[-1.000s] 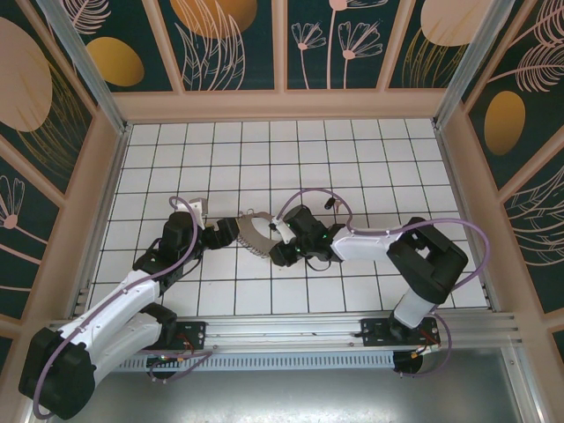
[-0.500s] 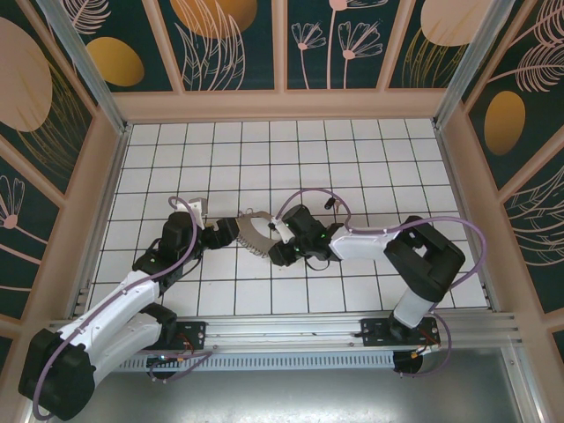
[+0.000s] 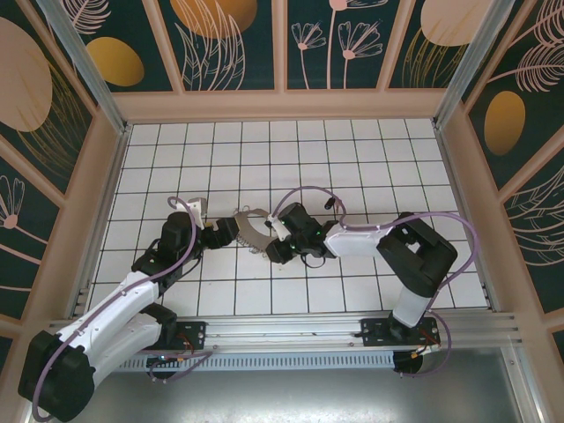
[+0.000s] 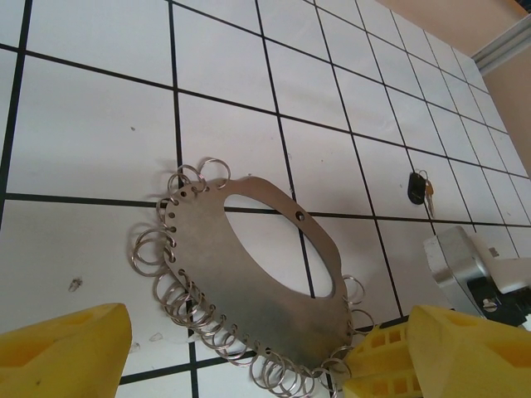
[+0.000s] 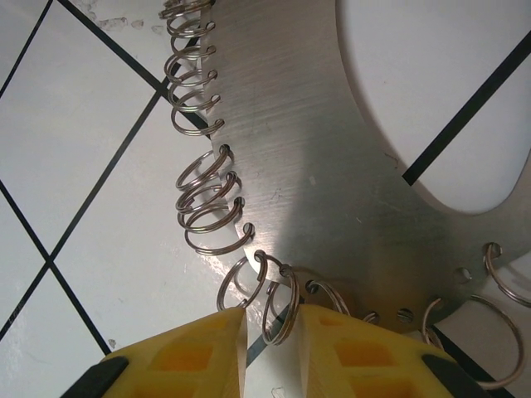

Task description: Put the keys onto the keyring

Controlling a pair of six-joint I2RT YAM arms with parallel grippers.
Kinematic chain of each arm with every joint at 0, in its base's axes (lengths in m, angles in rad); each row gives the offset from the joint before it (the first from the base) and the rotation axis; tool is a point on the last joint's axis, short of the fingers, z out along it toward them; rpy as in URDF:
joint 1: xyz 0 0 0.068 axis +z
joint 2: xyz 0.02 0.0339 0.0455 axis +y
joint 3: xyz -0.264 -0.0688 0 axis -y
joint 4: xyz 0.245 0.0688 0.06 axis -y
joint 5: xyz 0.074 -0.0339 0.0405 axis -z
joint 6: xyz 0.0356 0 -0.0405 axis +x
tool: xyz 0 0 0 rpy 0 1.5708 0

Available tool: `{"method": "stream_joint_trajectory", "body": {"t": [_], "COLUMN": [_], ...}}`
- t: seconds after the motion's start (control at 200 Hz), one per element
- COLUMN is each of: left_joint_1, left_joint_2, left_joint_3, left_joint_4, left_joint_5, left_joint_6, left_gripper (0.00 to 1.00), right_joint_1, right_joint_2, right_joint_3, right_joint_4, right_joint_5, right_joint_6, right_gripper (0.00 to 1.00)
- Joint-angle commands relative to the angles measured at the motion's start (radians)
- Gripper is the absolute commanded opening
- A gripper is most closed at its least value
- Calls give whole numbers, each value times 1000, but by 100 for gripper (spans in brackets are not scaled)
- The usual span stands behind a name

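1. The keyring (image 4: 241,290), a flat oval plate of brushed silvery metal with a large oval cut-out, sits on the floor slightly left of centre in the overhead view (image 3: 249,231), between the two grippers. I cannot tell whether it lies flat or is tilted.
2. Small wire split rings (image 5: 207,215) hang from holes along the plate's rim, crowded along one long edge and sparser at the ends.
3. The key (image 4: 419,189), a small key with a dark head and a pale blade, lies on a tile beyond the plate. It is apart from the plate and hangs on no ring.
4. The right gripper (image 5: 272,332), with yellow fingers, is clenched to a narrow slit. One split ring at the plate's edge stands edge-on between the fingertips, gripped.
5. The left gripper (image 4: 249,340), also yellow-fingered, is spread wide, one finger on either side of the plate's near end. Its left finger stands clear of the rings, and its right finger is just beside them.
6. The floor (image 3: 352,159) is white tile with black grid lines.
7. Dark teal wall panels with leaf and flower patterns (image 3: 238,44) enclose it.
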Motion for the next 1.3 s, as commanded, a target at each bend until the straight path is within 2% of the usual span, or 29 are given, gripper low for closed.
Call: {"method": "stream_joint_trajectory", "body": {"t": [0.0,0.47,0.561,0.746,1.051,1.291], "left_joint_1": [5,5,6,5,5,5], "left_joint_2": [-15,-25,-26,-31,-43,-34], "left_joint_3": [15,18,18,18,17,19], "left_joint_4": [15,8,7,3,-8,-1], "left_joint_5": [-7,-11,-11,-13,-18,-12], "left_joint_6": [18,19,19,19,21,25], "left_gripper": [86,86,86,86,86,86], "right_joint_1": [8,9,9,9,7,58], "right_joint_2": [25,55,50,26,-58,-71], "right_joint_3": [32,75,73,63,8,17], "right_joint_4": [-48,-83,-76,-71,-98,-220], "right_joint_5": [40,56,54,51,80,237], "right_joint_6": [4,9,12,15,7,-46], "right_gripper": [23,23,19,3,0,0]}}
